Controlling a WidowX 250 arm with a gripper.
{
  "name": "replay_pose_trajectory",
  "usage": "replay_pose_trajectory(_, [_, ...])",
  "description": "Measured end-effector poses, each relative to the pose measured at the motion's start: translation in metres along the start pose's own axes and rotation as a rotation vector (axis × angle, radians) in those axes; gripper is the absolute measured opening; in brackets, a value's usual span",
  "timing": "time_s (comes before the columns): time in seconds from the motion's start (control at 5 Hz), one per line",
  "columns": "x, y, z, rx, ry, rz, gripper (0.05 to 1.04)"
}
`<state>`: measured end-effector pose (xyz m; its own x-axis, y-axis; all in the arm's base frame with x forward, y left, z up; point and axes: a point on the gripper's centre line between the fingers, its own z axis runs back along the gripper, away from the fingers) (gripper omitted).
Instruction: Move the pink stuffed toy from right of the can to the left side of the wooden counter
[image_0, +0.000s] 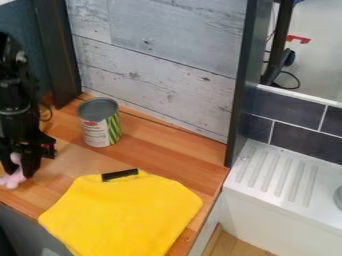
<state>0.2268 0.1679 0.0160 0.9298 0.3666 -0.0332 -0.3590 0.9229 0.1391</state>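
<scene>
Yellow cloth lies spread at the front of the wooden desk. Left of it hangs the black pincer, apparently clasping a small pink object. Behind the cloth stands a closed can, upright. That pink object sits directly below and between the fingers, its longer part running roughly up and down, its lower end jutting leftward. Across the cloth's far edge rests a short black strip.

I see a pale pink toy with rounded, stubby parts, low at the black gripper, which partly hides it. 1 knob points up and the wider part sits below, near the front edge of the wooden counter. I can't tell whether it touches the wood or what it depicts.
</scene>
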Motion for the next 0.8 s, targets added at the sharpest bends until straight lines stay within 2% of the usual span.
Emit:
replay_pose_trajectory(0.2, [0.007,0.018,-0.008,0.001,0.013,0.036,0.384])
replay_pose_trajectory(0.8, [0.0,0.043,-0.012,0.04,0.057,0.09,0.384])
